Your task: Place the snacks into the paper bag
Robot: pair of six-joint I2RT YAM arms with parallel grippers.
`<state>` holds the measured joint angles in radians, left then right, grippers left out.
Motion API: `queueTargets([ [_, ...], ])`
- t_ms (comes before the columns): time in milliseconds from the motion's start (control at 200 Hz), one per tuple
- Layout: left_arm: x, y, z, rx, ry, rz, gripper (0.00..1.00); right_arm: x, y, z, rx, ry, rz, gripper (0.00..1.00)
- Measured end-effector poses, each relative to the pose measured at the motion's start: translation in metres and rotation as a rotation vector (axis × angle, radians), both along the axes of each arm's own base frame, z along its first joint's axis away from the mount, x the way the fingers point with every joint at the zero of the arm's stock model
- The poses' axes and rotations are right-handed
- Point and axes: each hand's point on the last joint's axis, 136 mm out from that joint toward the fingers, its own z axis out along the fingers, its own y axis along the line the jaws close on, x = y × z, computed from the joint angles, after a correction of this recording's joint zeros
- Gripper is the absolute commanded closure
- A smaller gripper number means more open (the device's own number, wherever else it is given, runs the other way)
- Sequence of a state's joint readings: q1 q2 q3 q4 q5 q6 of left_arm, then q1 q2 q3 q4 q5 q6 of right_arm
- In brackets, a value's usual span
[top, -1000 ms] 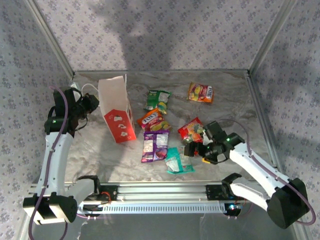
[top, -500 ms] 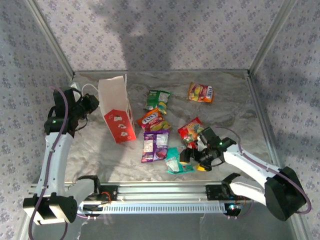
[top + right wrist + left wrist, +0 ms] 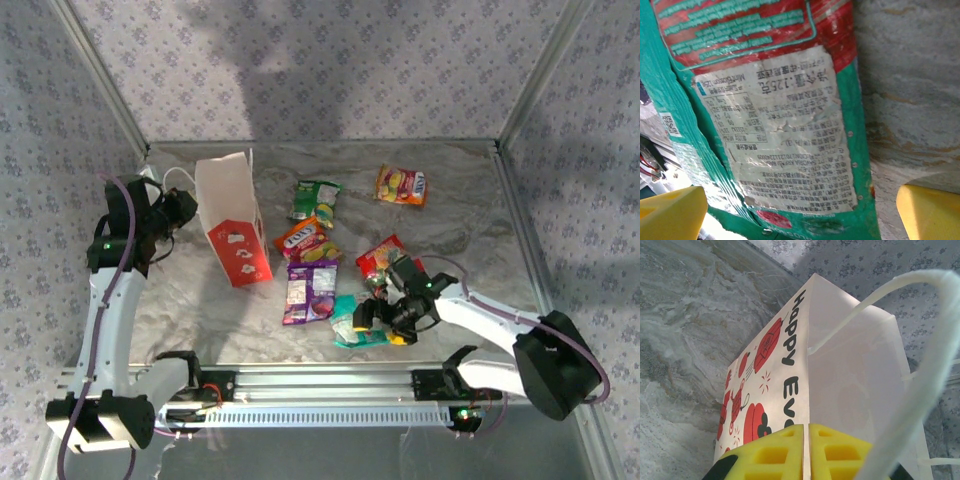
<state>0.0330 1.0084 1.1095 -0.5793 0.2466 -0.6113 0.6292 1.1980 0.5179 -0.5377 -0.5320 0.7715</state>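
Note:
The paper bag stands open at the left of the table, white above and red below. My left gripper is shut on its upper edge; in the left wrist view the yellow fingers pinch the bag wall beside the cord handle. My right gripper is open, low over the teal packet, whose label side lies between the two spread fingertips. The green, orange-yellow, orange-pink, purple and red fruit-print packets lie on the table.
The table has a flat grey marble-patterned top and is enclosed by patterned walls with metal corner posts. A metal rail runs along the near edge, just below the teal packet. Open surface lies at the far right.
My right gripper has moved left and slightly nearer, from beside the red packet to over the teal packet. The left gripper and the bag have not moved.

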Motion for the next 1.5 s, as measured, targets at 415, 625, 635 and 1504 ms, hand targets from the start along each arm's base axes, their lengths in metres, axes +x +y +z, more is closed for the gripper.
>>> queueTargets([
  [415,0.000,0.000,0.000,0.003,-0.001,-0.002,0.90,0.027,0.028,0.013,0.111,-0.101,-0.032,0.00],
  [625,-0.002,0.000,0.000,0.013,-0.001,-0.007,0.90,0.032,0.030,0.006,0.098,-0.090,-0.039,0.00],
  [635,-0.002,0.000,0.000,0.013,-0.001,-0.007,0.90,0.032,0.030,0.006,0.098,-0.090,-0.039,0.00],
  [1504,-0.007,0.001,0.000,0.026,0.004,-0.008,0.91,0.048,0.038,-0.005,-0.149,-0.183,0.107,0.50],
])
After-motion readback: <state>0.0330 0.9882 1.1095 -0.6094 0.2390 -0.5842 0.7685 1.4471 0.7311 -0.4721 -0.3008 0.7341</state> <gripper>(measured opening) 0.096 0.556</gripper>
